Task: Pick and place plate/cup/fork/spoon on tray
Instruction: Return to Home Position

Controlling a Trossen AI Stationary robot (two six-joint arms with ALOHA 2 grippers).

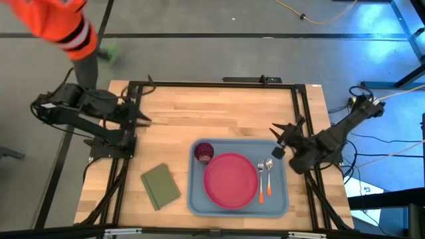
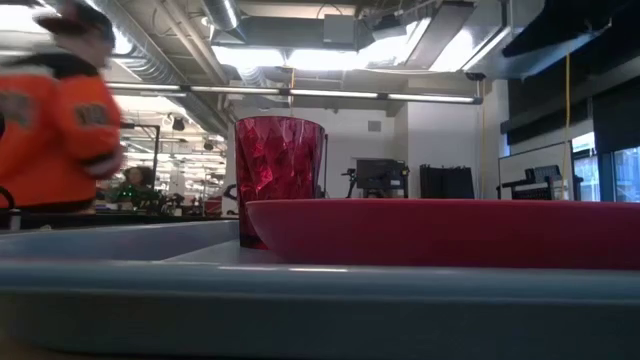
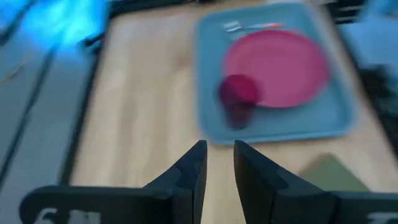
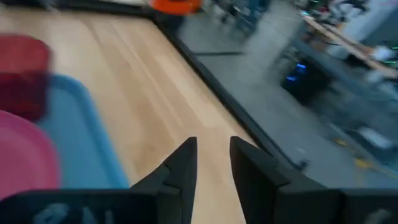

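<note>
The light-blue tray (image 1: 198, 199) lies at the table's near middle. On it rest the magenta-pink plate (image 1: 230, 180), the dark-red cup (image 1: 204, 153) upright at the far left corner, and the fork (image 1: 261, 180) and the spoon (image 1: 269, 174) side by side right of the plate, orange handle ends toward the near edge. My left gripper (image 1: 147, 119) moves over the table's far left, open by a narrow gap and empty (image 3: 220, 149). My right gripper (image 1: 279, 129) moves at the tray's far right corner, open by a narrow gap and empty (image 4: 213, 146).
An olive-green square (image 1: 160, 186) lies on the table left of the tray. A person in an orange jacket (image 1: 60, 26) stands beyond the far left corner and also shows in the low view (image 2: 60, 110). Bare wood (image 1: 212, 113) lies between the two grippers.
</note>
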